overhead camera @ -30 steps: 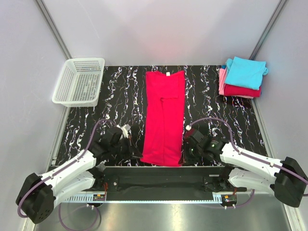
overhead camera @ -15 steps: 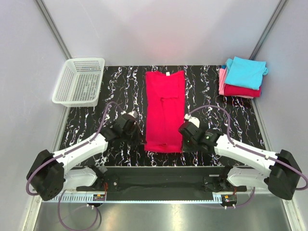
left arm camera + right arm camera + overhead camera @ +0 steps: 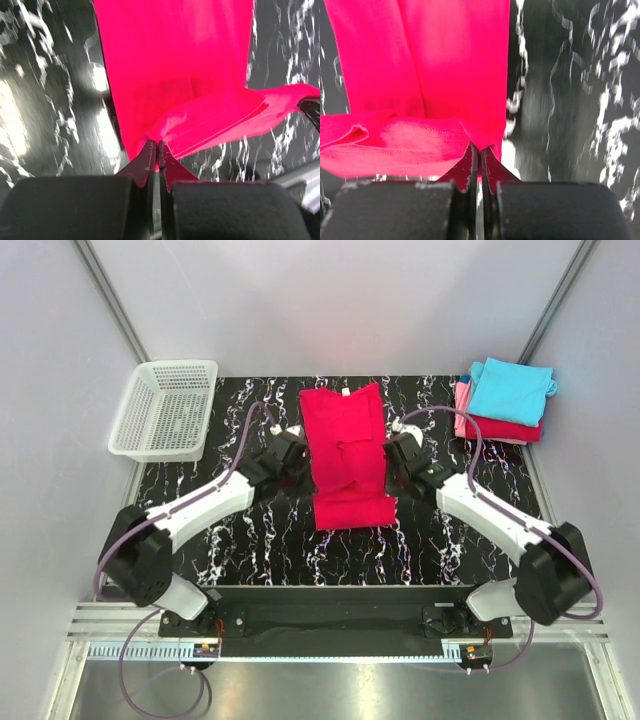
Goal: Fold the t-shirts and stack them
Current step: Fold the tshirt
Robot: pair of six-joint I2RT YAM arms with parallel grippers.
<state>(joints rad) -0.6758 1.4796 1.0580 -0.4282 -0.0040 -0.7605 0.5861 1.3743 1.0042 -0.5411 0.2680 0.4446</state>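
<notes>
Because each gripper pinches one corner of the hem (image 3: 220, 120), the crimson-red t-shirt (image 3: 346, 435) bends into a soft roll at its near end instead of lying flat on the black marbled table (image 3: 230, 540). The left gripper (image 3: 158, 145) is closed tight on the shirt's left hem corner. The right gripper (image 3: 479, 146) is closed just as tight on the right corner. Both wrist views show red cloth wedged between the fingertips. Holding two corners level keeps the hem straight (a one-sided pull would likely skew the fold). Both grippers sit over the shirt's midsection, one at each long edge, so I judge the step in hand to be the halving fold, hem towards collar (image 3: 347, 392). Beyond them the upper body of the shirt lies flat, sleeves already folded in, collar at the far end. To the far right of the shirt, well apart from it, sits the stack: a turquoise t-shirt (image 3: 512, 388) on top, with a red t-shirt (image 3: 500, 428) and a pink t-shirt (image 3: 462, 400) beneath. That is presumably where this shirt goes once folded. To the far left of the shirt stands the white mesh basket (image 3: 158, 452), which seems to play no part in this step.
</notes>
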